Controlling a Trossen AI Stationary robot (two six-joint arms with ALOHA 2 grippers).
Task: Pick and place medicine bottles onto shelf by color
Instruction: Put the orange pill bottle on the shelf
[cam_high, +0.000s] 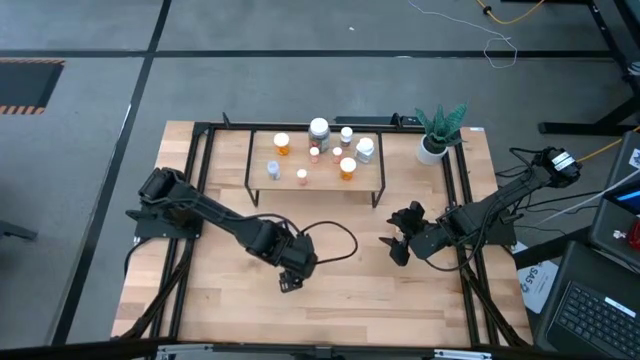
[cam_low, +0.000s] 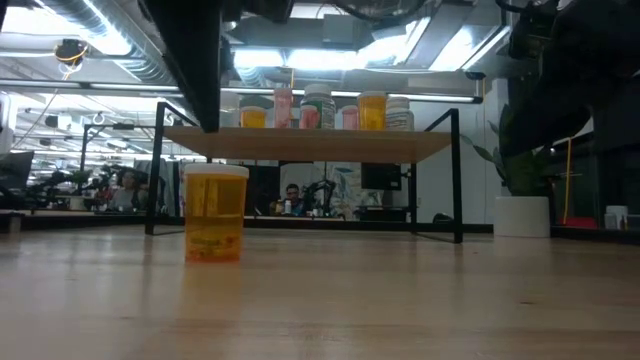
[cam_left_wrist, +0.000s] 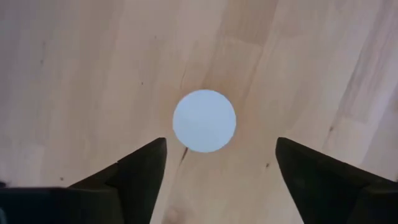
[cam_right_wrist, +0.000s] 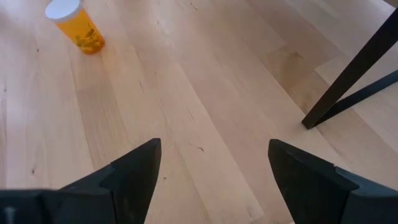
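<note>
My left end effector (cam_left_wrist: 214, 171) hangs released directly over the orange bottle (cam_low: 216, 213) standing upright on the worktop (cam_high: 400, 300), jaws either side for a straight-down pick. My right end effector (cam_right_wrist: 214, 171), also released, waits nearby.

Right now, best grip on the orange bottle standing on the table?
Take the orange bottle by its round body just under the white cap, coming straight down. It stands upright and alone on the table, and the left pincer is already above it, open, fingers either side of the cap. The right pincer waits open, off to the side.
</note>
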